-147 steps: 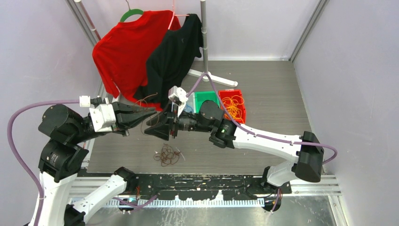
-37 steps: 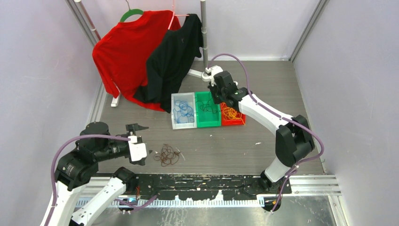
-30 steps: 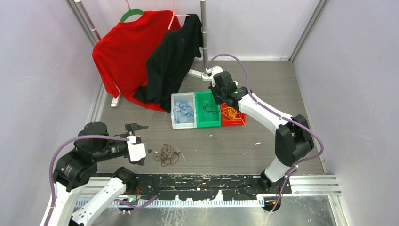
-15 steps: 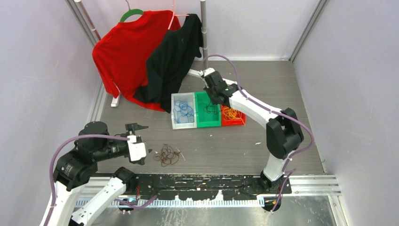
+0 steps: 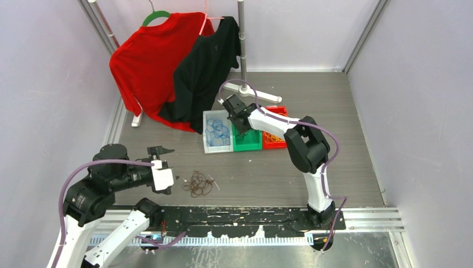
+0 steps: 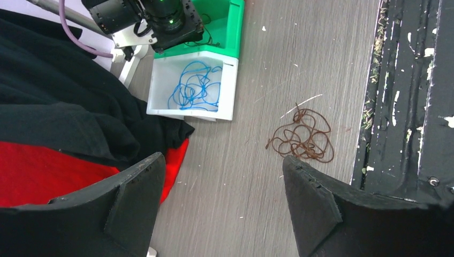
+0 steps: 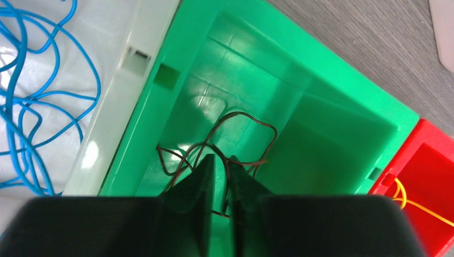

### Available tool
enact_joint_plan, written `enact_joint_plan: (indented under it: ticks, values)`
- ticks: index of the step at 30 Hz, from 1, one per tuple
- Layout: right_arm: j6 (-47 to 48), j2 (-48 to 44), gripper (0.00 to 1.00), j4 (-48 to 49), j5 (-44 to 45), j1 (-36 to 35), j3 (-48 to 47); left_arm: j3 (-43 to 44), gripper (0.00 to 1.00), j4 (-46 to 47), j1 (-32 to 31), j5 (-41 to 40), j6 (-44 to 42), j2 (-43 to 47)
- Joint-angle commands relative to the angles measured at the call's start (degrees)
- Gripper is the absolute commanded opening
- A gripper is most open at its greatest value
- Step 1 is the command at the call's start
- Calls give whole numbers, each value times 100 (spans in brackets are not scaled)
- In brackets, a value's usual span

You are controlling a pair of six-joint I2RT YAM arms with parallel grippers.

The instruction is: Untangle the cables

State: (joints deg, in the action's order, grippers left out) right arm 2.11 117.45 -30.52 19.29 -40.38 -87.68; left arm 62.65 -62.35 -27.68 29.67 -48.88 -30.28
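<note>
Red shirt (image 5: 142,61) hangs on the rack, far back-left of the left gripper (image 5: 170,164). The black shirt (image 5: 207,58) hangs next to it.

Left gripper sits low at the near-left of the table. Jaws spread wide, nothing between them, pointing toward the table middle.

Loose dark brown cable tangle (image 6: 301,136) lies flat on the table just ahead of the left gripper. In the wrist view it is toward the right-hand finger, not touching either finger. It's close to the black front rail (image 6: 407,80).

White bin (image 6: 228,88) is farther out beyond the left fingertips and holds the blue cable (image 6: 194,90) in a loose bunch. The black shirt's hem lies just left of this bin.

Green bin (image 7: 332,123) touches the white bin's right side. Right gripper (image 7: 224,163) reaches down into it from above, at the end of the outstretched right arm. Its jaws are pressed nearly together, only a thin slit left. A dark brown cable piece (image 7: 243,126) loops on the green bin floor right at and past the fingertips. Strands cross the tips and one shows in the slit. Can't tell if it's actually pinched.

Red bin (image 5: 277,146) is right of the right gripper and touches the green bin. It holds the yellow-orange cable (image 5: 273,135). Only its corner and one yellow strand show in the right wrist view.
</note>
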Motion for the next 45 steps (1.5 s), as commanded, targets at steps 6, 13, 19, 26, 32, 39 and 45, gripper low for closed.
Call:
enact_joint_plan:
  ticks: [6, 13, 19, 26, 32, 39, 45]
  values:
    - [-35, -513, 48, -259, -33, 22, -631, 95, 81, -41, 26, -48, -183, 15]
    - [-163, -1007, 62, -577, -335, 38, -736, 126, 82, -67, 26, -172, 217, -207]
    - [-300, -1193, 65, -833, -460, 69, -720, 177, 82, -180, 25, -215, 256, -259]
    - [-761, -1923, 79, -244, -750, 142, -282, 164, 82, -182, 26, -338, 436, -345]
    - [-1059, -3219, 100, 1142, -669, -101, 796, 94, 86, -22, 26, -477, 797, -665]
    - [-2516, -4241, 100, 2948, -2220, -86, 2703, -154, 93, 222, 25, -539, 1117, -891]
    - [-2397, -3920, 67, 2552, -1786, -1204, 3017, -551, 93, 442, 159, -632, 1208, -960]
